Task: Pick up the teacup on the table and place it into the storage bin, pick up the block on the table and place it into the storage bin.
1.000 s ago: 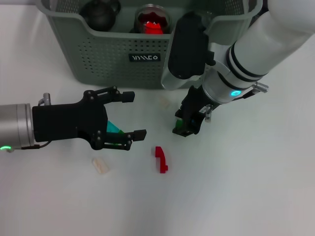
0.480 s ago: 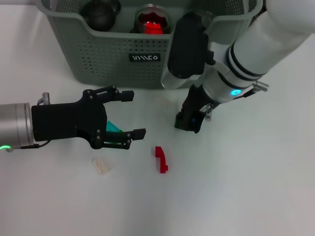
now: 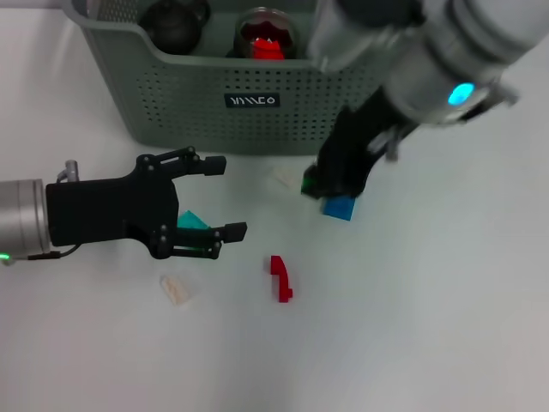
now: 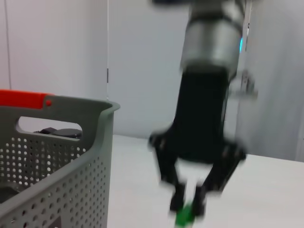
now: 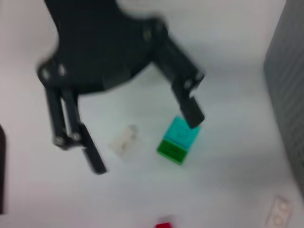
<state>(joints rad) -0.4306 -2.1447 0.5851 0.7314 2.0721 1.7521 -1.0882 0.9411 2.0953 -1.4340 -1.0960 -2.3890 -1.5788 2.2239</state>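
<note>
While the right gripper (image 3: 330, 190) carries a green block (image 3: 338, 206) clenched in its jaws just before the storage bin (image 3: 180, 103), the left gripper (image 3: 216, 196) waits released over the bench (image 3: 429, 326).

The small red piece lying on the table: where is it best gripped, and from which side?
Grip the red piece across its narrow middle, from straight above: it lies flat on the table, long and thin, with open space on both long sides.
</note>
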